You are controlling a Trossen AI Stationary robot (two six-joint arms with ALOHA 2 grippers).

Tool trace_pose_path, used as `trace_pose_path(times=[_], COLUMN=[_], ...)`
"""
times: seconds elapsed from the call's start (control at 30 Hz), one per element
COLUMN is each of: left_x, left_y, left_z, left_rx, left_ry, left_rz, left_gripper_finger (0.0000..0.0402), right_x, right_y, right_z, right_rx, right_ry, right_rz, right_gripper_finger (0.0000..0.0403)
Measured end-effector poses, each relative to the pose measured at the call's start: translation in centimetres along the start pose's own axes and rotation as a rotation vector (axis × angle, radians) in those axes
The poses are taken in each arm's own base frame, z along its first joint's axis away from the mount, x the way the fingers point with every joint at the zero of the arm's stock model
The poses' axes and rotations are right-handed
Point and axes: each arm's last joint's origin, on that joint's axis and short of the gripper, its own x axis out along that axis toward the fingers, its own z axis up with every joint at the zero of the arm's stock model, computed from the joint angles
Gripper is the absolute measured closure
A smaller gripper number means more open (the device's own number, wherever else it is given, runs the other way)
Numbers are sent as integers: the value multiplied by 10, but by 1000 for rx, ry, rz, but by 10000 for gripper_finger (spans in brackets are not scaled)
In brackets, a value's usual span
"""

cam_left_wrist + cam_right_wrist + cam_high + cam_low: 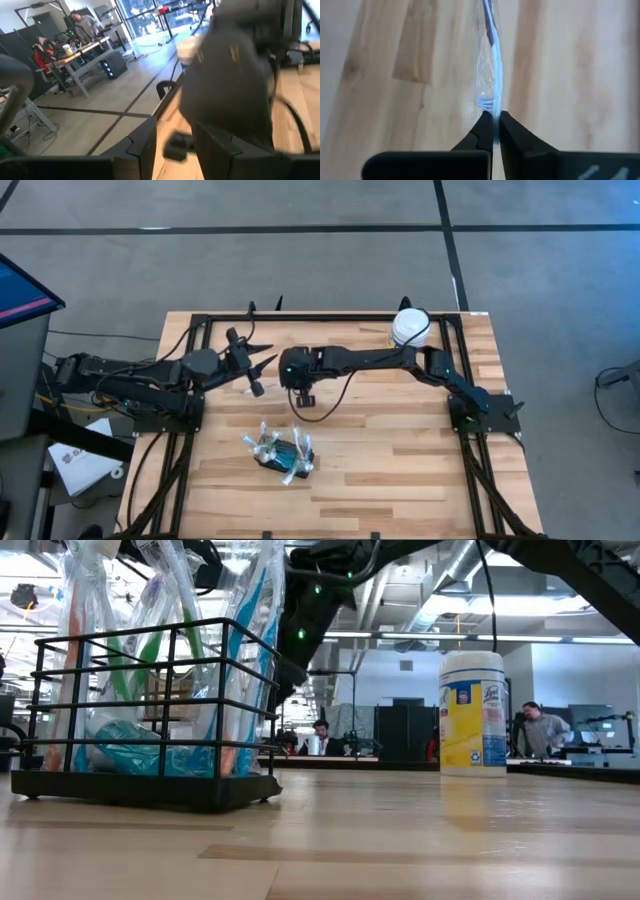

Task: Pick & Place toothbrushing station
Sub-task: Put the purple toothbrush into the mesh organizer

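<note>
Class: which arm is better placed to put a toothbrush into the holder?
Right. Its gripper is shut on a wrapped toothbrush near the holder; the left gripper is open.

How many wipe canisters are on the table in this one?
1. The white-lidded canister stands upright near the far right corner of the table. The arms cover some tabletop, so another could be hidden, though nothing suggests it.

Parted left pincer (174, 145) facing dark arm (230, 85)
</note>
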Motion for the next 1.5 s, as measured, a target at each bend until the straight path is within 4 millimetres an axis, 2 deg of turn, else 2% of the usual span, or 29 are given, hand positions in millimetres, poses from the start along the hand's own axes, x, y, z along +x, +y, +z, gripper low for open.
trace_pose_path(times=[0.4, 0.87, 1.07, 1.5], left_x=[0, -2, -4, -3], left_y=[-2, -1, -2, -6], left_z=[-9, -19, -29, -42], left_rx=[50, 63, 82, 58], left_ry=[82, 185, 272, 386], left_rz=[-5, 33, 18, 15], left_gripper_finger=[285, 285, 273, 205], right_x=[-46, -89, -92, -93], right_y=[-23, -36, -36, -34], right_z=[19, 30, 30, 31], right_rx=[-90, -130, -143, -165], right_ry=[93, 144, 151, 168], right_rz=[-157, -261, -258, -291], right_gripper_finger=[401, 401, 401, 401])
